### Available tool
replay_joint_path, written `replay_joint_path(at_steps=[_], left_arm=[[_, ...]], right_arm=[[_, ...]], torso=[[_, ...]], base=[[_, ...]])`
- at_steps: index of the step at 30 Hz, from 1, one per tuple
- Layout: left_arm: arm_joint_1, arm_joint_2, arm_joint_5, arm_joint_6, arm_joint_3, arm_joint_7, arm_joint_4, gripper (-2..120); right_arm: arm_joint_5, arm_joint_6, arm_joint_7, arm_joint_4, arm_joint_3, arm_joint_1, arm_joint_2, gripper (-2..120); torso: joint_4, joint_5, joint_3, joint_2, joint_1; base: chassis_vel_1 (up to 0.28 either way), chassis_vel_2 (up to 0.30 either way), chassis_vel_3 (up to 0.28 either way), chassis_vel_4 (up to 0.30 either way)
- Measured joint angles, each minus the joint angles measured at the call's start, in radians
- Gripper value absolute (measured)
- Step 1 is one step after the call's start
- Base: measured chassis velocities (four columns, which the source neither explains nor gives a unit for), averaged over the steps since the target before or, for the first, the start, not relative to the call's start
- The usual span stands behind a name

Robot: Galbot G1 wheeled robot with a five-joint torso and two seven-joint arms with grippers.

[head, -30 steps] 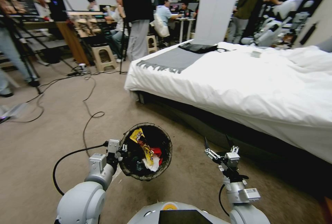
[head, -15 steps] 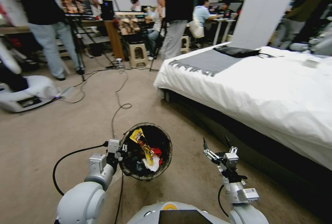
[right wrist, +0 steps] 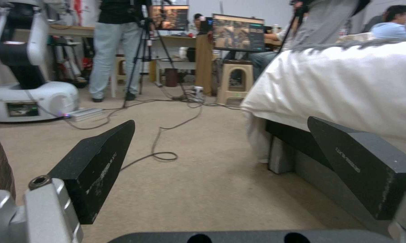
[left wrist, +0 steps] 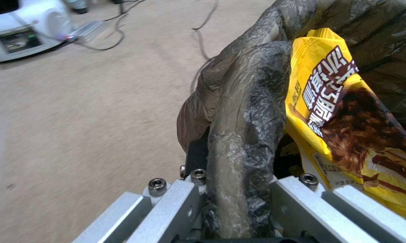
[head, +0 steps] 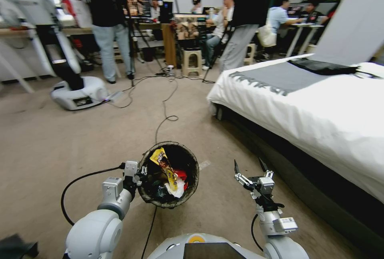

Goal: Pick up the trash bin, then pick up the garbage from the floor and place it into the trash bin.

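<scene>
Beige carpet floor (head: 80,139) runs across the room, with black cables (head: 164,111) trailing over it toward tripods and stools at the back. White-sheeted bed (head: 320,107) stands on the robot's right, a grey runner (head: 280,77) laid across its far end. Another robot's white base (head: 78,95) sits on the floor at far left.

Left tool (head: 138,175): pressed together on the near rim of the trash bin (head: 170,203), pinching the folded black bag liner (left wrist: 243,141). Left wrist view confirms it: the liner-covered rim passes between the metal finger mounts. Bin held up off the floor in front of the robot, just left of centre, mouth facing the head camera.

Contents of the bin: yellow snack wrapper (head: 164,165) standing against the inner wall, with chocolate-cake print and white-on-brown lettering legible in the left wrist view (left wrist: 342,111); below it a red scrap (head: 182,175) and a white tissue wad (head: 176,190). Deeper items too dark to identify.

Right tool (head: 251,168): spread, both black fingers (right wrist: 95,168) wide apart, nothing between them. It hangs above the carpet to the right of the bin, apart from it, beside the bed's dark base (head: 320,195).
</scene>
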Motion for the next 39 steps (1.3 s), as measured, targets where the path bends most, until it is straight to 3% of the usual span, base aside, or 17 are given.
replay_joint_path(at_steps=[22, 28, 39], left_arm=[[0.000, 0.000, 0.000, -0.012, -0.002, -0.006, 0.003, 1], [0.000, -0.007, -0.005, -0.012, 0.000, -0.013, 0.005, 1], [-0.001, -0.030, -0.141, 0.021, -0.006, -0.157, 0.039, 1]], right_arm=[[0.002, -0.004, 0.000, -0.004, -0.004, 0.006, 0.000, 100], [0.004, -0.008, 0.001, -0.007, -0.005, 0.008, -0.002, 100], [0.004, -0.012, 0.001, -0.021, -0.015, 0.014, 0.001, 100]], torso=[[0.0006, 0.0000, 0.000, 0.000, 0.000], [-0.0003, 0.0001, 0.000, 0.000, 0.000], [0.0001, 0.0001, 0.000, 0.000, 0.000]], base=[[0.106, 0.107, 0.105, 0.103], [0.000, 0.000, 0.000, 0.000], [0.000, 0.000, 0.000, 0.000]])
